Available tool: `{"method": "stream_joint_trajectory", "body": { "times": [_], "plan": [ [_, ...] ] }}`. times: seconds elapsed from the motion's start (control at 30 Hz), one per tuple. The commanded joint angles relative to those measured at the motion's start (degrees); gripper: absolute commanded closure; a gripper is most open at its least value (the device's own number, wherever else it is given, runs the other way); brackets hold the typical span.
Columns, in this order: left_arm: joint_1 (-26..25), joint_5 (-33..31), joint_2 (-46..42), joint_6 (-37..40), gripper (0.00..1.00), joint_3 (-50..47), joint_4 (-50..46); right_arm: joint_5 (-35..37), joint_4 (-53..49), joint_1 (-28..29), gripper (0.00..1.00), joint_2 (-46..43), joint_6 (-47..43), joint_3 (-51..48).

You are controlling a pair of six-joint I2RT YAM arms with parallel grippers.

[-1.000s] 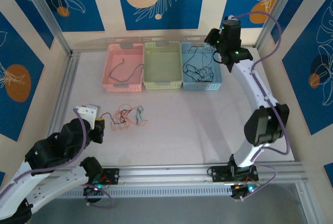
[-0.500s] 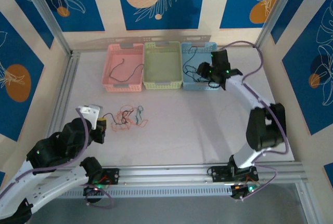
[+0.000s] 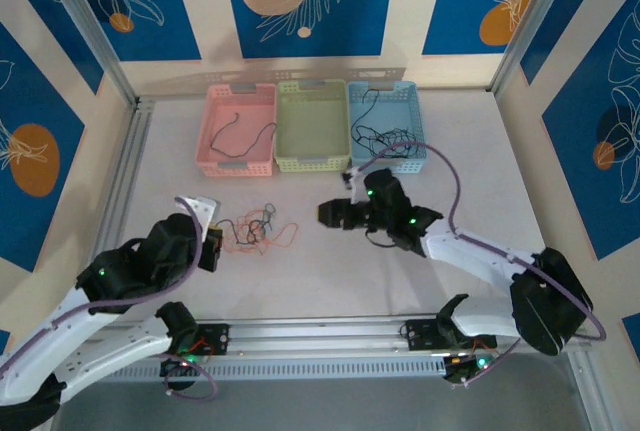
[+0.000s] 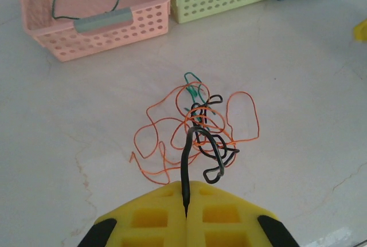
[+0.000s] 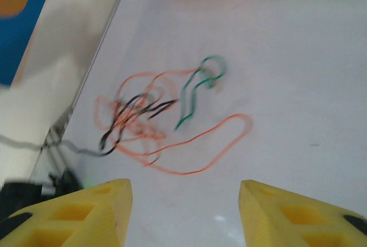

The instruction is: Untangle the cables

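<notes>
Left pincer (image 4: 186, 200) clamped the black cable (image 4: 184, 161); right pincer (image 5: 184, 198), back from the blue basket (image 3: 395, 86), had opened right of the tangle (image 5: 152, 122), poised to separate strands.

My left fingers (image 4: 155, 218) are matt yellow moulded plastic. The black cable (image 4: 184, 167) between them looks smooth and faintly glossy, the orange cables (image 4: 200, 129) duller. The table (image 4: 298, 86) is smooth, hairline-cracked. The pink basket (image 4: 114, 32) is perforated plastic.
</notes>
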Motion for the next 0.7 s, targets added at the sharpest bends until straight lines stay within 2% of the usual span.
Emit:
{"method": "stream_joint_trajectory", "body": {
  "times": [0.0, 0.1, 0.2, 0.67],
  "plan": [
    [0.4, 1.9, 1.9, -1.2, 1.00, 0.9, 2.2, -2.1, 5.7, 6.1, 0.47, 5.7, -6.0, 0.8],
    [0.4, 2.5, 2.3, -1.3, 1.00, 0.5, 2.3, -3.6, 8.1, 8.8, 0.46, 12.4, -9.1, 3.1],
    [0.4, 2.6, 2.0, -1.2, 1.00, 0.4, 2.4, -4.5, 6.0, 9.7, 0.46, 18.1, -11.0, 7.4],
    [0.4, 2.6, 2.4, -1.1, 1.00, 0.0, 2.5, -8.0, 7.4, 11.0, 0.47, 26.3, -11.4, 12.0]
  ]
}}
